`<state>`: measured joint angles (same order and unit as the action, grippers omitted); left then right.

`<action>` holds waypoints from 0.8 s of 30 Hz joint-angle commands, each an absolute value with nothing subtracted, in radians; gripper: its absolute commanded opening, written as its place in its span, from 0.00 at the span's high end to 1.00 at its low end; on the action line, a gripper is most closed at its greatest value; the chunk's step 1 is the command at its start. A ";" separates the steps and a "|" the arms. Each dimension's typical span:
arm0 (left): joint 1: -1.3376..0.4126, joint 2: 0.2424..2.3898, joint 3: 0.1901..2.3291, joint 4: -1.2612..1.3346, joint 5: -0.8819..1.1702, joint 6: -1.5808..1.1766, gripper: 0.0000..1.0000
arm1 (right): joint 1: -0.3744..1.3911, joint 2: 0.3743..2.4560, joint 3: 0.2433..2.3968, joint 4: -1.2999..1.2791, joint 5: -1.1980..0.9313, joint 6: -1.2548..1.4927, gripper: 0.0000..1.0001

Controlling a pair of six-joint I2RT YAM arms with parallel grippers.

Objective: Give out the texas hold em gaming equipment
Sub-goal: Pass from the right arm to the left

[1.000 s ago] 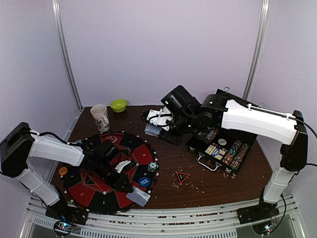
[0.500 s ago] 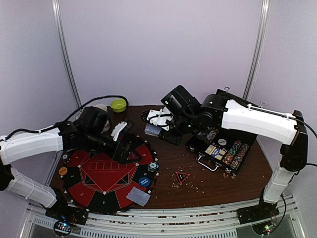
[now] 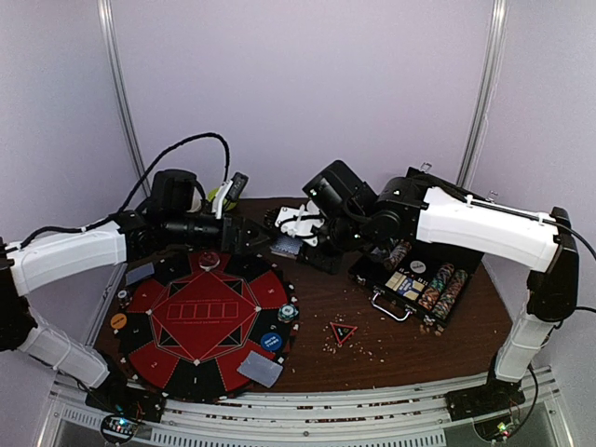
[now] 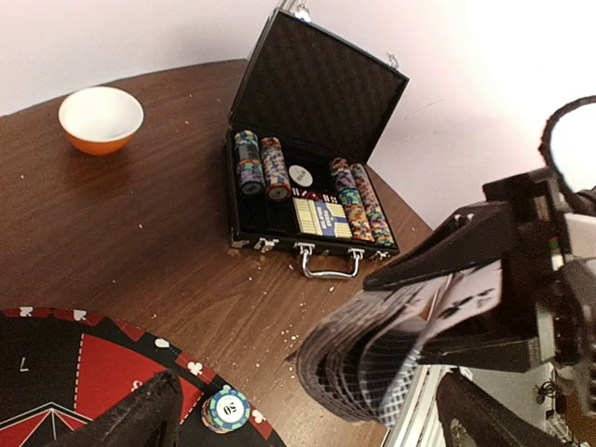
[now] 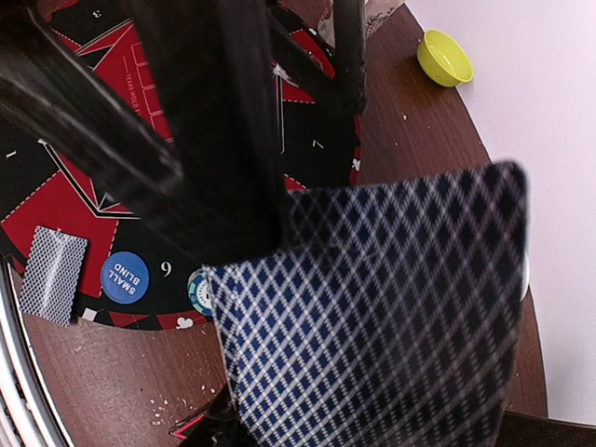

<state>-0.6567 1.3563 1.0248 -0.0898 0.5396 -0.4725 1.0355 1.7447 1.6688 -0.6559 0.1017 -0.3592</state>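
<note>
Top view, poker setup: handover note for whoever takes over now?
Left gripper: open, empty, above the mat's far edge.
Right gripper: shut on the card deck.
On the mat: near card, left card, small blind button, orange button, a few chips.
Triangle marker on the table beside it.
Chip stacks sit in the open case.
Done: two cards, buttons placed.
To do: deal more cards, hand out chips.
</note>
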 commanded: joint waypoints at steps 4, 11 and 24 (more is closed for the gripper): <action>-0.653 1.443 1.102 -0.003 0.648 -0.439 0.02 | 1.039 1.730 1.688 -0.656 0.077 -0.348 0.63; -0.653 1.499 1.118 0.031 0.724 -0.456 0.09 | 1.043 1.737 1.696 -0.656 0.074 -0.351 0.63; -0.673 1.551 1.143 0.047 0.833 -0.468 0.59 | 1.051 1.749 1.706 -0.655 0.073 -0.359 0.63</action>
